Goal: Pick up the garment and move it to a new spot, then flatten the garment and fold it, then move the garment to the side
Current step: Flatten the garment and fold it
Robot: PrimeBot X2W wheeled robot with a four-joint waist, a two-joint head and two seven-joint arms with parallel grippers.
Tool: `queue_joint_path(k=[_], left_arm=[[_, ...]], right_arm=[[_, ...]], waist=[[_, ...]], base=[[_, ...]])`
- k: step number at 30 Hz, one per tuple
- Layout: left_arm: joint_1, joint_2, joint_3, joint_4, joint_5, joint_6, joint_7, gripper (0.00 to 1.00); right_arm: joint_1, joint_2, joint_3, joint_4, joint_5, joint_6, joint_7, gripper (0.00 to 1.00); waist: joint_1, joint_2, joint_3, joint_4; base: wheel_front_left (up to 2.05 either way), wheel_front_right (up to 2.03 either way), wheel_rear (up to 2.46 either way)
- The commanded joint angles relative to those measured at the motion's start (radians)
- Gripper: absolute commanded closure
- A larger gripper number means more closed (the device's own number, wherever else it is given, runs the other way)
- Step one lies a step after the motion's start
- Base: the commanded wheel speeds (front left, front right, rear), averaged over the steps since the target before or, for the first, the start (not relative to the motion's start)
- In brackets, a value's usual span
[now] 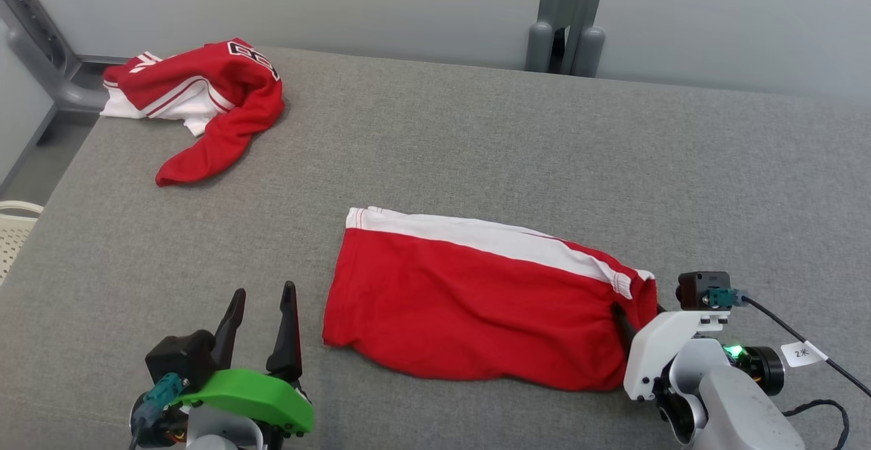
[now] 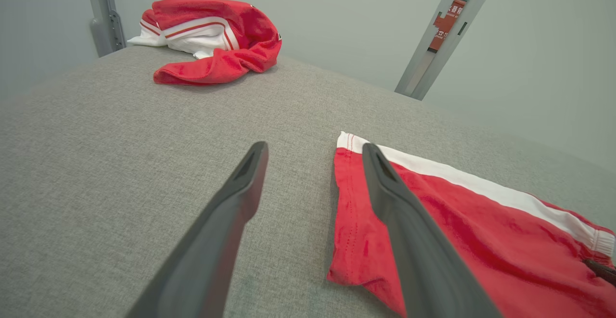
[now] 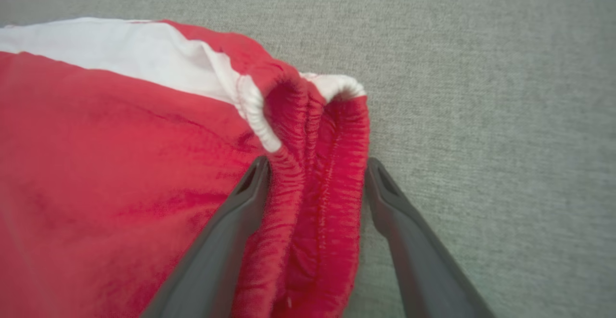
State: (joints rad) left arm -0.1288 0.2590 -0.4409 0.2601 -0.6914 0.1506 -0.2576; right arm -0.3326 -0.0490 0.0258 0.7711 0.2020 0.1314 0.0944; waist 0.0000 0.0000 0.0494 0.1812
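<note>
Right wrist view shows you what the head view hides: the right gripper (image 3: 315, 164) has its jaws wide apart, one finger on each side of the gathered waistband of the red shorts (image 3: 120, 173). In the head view its own wrist covers most of these fingers. The shorts lie near the front edge of the grey fabric table (image 1: 476, 137). The left gripper (image 1: 262, 320) is spread and empty beside their hem. A crumpled red-and-white jersey (image 1: 204, 96) lies at the far left corner, before a pale wall.
</note>
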Motion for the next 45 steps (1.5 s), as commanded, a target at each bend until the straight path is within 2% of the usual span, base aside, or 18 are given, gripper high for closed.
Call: queue_joint_path(k=[1, 2, 8, 12, 20, 24, 32, 38, 41, 45], left_arm=[[-0.012, -0.005, 0.004, 0.001, 0.005, -0.002, -0.006, 0.0], [-0.013, -0.005, 0.003, 0.002, 0.006, -0.003, -0.006, 0.0], [-0.015, -0.006, -0.004, 0.006, 0.015, -0.008, -0.007, 0.0], [-0.015, -0.005, -0.012, 0.007, 0.019, -0.006, -0.004, 0.0], [-0.017, -0.004, -0.024, 0.008, 0.018, -0.005, 0.005, 0.0], [-0.022, -0.004, -0.028, 0.01, 0.018, -0.007, 0.005, 0.0], [-0.027, -0.001, -0.039, 0.012, 0.021, -0.007, 0.012, 0.0], [-0.019, 0.001, -0.047, 0.012, 0.018, -0.007, 0.017, 0.0], [-0.021, 0.0, -0.053, 0.008, 0.019, -0.008, 0.018, 0.0], [-0.028, -0.002, -0.061, 0.004, 0.021, -0.01, 0.023, 0.0]], right_arm=[[-0.005, -0.003, 0.012, 0.025, 0.018, -0.001, -0.007, 0.87], [-0.012, -0.003, 0.017, 0.031, 0.028, -0.001, -0.014, 1.0], [-0.049, -0.005, 0.016, 0.051, 0.12, -0.002, -0.016, 1.0], [-0.068, -0.018, -0.066, 0.04, 0.089, -0.002, 0.012, 1.0], [-0.027, -0.102, -0.213, -0.062, 0.05, -0.002, 0.116, 1.0], [-0.012, -0.078, -0.245, -0.123, 0.043, -0.001, 0.156, 1.0], [0.023, -0.017, -0.148, -0.308, 0.176, -0.001, 0.237, 1.0], [0.046, -0.004, -0.059, -0.441, 0.294, -0.001, 0.281, 1.0], [0.042, -0.002, -0.016, -0.459, 0.361, -0.001, 0.279, 1.0], [0.014, -0.002, 0.057, -0.423, 0.427, -0.001, 0.244, 1.0]], waist=[[0.0, 0.0, 0.002, -0.008], [0.0, 0.0, 0.002, -0.012], [0.0, 0.0, 0.0, -0.045], [0.0, 0.0, 0.003, -0.07], [0.0, 0.0, 0.011, -0.097], [0.0, 0.0, 0.014, -0.1], [0.0, 0.0, 0.006, -0.078], [0.0, 0.0, -0.004, -0.05], [0.0, 0.0, -0.004, -0.034], [0.0, 0.0, 0.003, -0.01]], base=[[0.0, 0.0, 0.0], [0.0, 0.0, 0.0], [0.0, 0.0, 0.0], [0.0, 0.0, 0.0], [0.0, 0.0, 0.0], [0.0, 0.0, 0.0], [0.0, 0.0, 0.0], [0.0, 0.0, 0.0], [0.0, 0.0, 0.0], [0.0, 0.0, 0.0]])
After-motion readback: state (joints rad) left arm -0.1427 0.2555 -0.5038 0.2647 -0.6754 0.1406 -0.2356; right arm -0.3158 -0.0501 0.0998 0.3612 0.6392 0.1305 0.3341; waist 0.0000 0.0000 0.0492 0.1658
